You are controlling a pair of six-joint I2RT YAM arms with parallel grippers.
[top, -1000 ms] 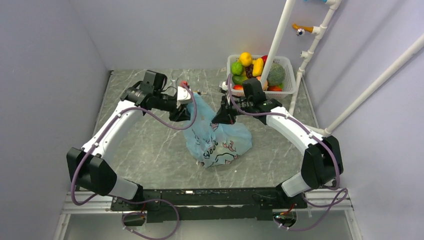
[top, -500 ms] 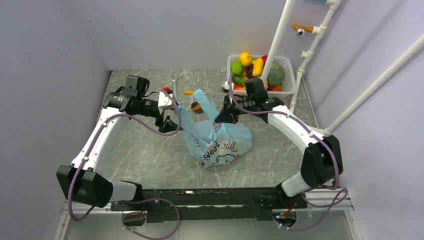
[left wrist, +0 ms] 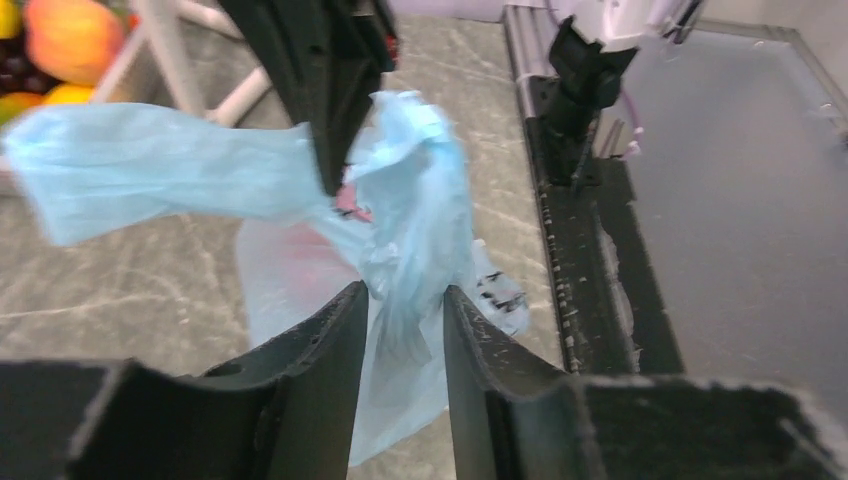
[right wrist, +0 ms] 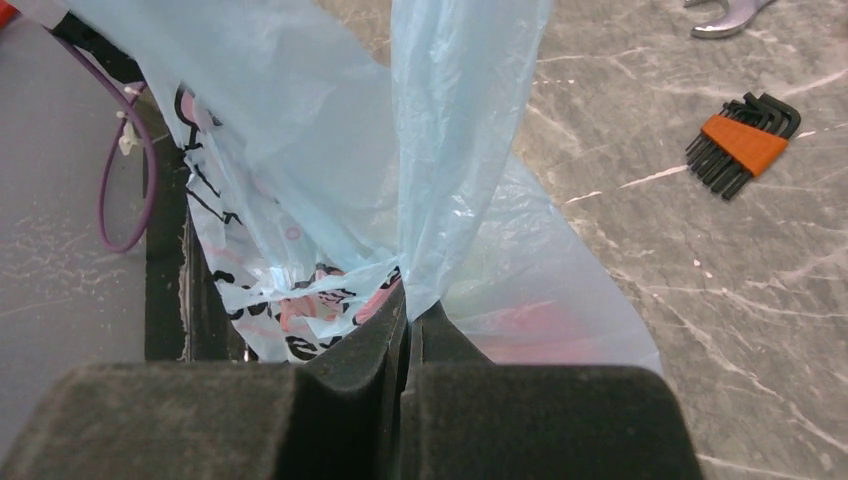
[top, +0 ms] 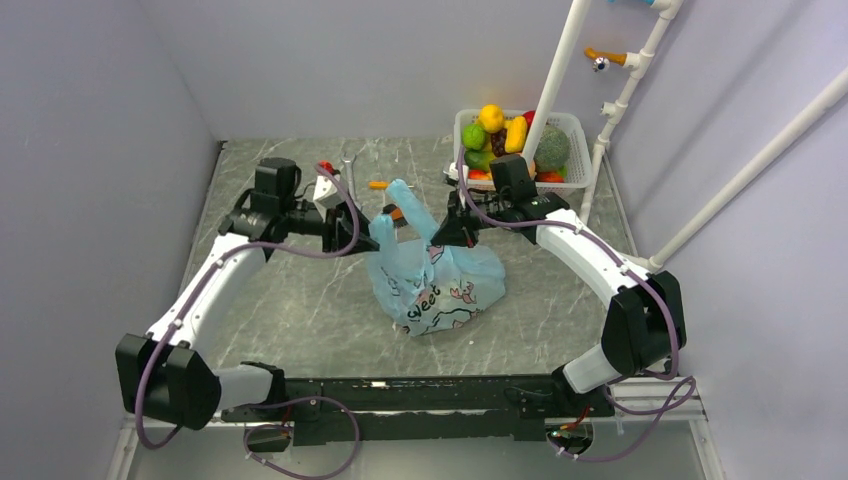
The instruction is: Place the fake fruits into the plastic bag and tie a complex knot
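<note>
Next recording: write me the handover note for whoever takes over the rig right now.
Left gripper: jaws apart around one tail of the plastic bag; grip unclear.
Right gripper: shut on the bag's other tail.
Fake fruits: many sit in the white basket; something reddish shows through the bag.
Done: bag upright mid-table, both tails raised. No knot visible.
Left: tie the knot.

Tabletop [top: 290,300] open left of plastic bag [top: 440,285]; basket [top: 580,150] and pipe [top: 556,70] block back right
</note>
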